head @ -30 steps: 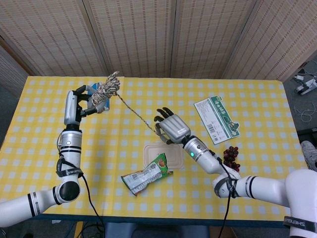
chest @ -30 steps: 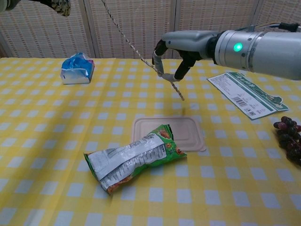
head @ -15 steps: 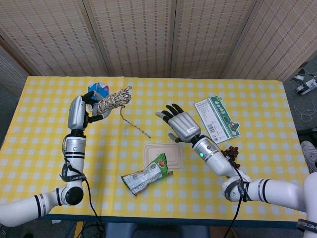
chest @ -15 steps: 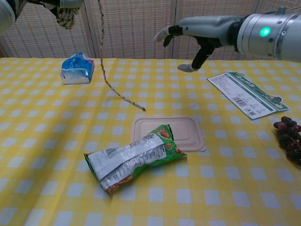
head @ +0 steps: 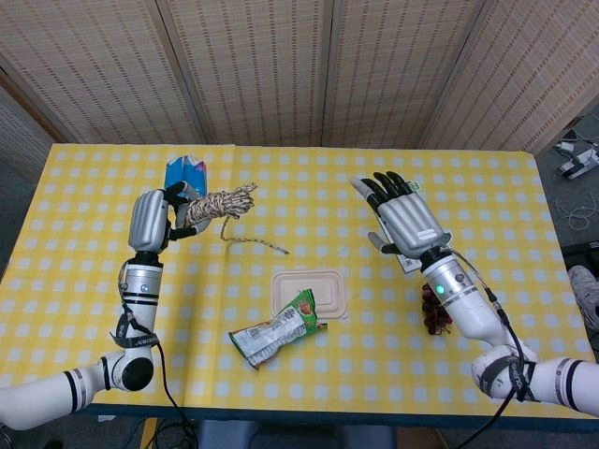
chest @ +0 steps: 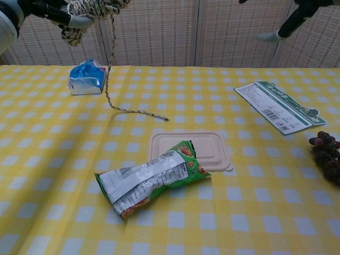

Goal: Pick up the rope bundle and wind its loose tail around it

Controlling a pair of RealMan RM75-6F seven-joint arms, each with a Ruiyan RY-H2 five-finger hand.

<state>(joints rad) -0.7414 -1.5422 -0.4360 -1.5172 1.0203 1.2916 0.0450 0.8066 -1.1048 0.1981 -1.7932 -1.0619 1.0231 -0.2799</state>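
Note:
My left hand (head: 167, 217) grips the beige rope bundle (head: 221, 203) above the table's far left; in the chest view the rope bundle (chest: 90, 9) sits at the top left with the left hand (chest: 58, 11) around it. The loose tail (head: 255, 243) hangs down from it and its end lies on the cloth; the chest view shows the tail (chest: 125, 109) dropping and trailing right. My right hand (head: 401, 216) is raised over the right side, fingers spread, holding nothing. Only its fingertips (chest: 271, 36) show at the top right of the chest view.
A beige lidded tray (head: 308, 293) and a green snack bag (head: 278, 329) lie mid-table. A blue tissue pack (head: 183, 174) stands behind the bundle. A green-and-white leaflet (chest: 279, 108) and dark grapes (chest: 325, 151) lie on the right of the yellow checked cloth.
The right hand let go of the rope tail, opened, and rose away to the right. The tail fell and now trails on the cloth. The left hand lowered the bundle slightly.

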